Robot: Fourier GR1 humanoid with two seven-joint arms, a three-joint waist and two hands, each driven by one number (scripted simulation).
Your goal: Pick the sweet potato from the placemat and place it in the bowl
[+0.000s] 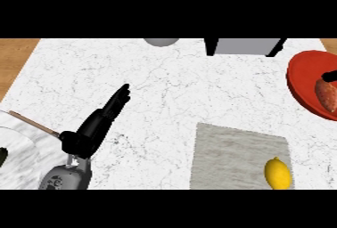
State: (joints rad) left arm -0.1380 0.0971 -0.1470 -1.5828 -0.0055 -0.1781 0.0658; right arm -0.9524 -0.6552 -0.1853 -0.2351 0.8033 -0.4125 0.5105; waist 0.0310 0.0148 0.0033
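sweet potato (327, 95) in red bowl (304, 73), left hand (105, 113) fingers straight, right hand (330, 75) state unclear

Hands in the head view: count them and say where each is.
2. The left hand lies open over the counter's left part; the right hand barely shows at the right edge, above the red bowl.

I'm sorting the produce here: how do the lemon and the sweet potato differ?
The lemon is yellow; the sweet potato is reddish-brown. The lemon lies on the grey placemat near the view's lower edge; the sweet potato sits in the red bowl at the right edge, partly cut off. Both are oval.
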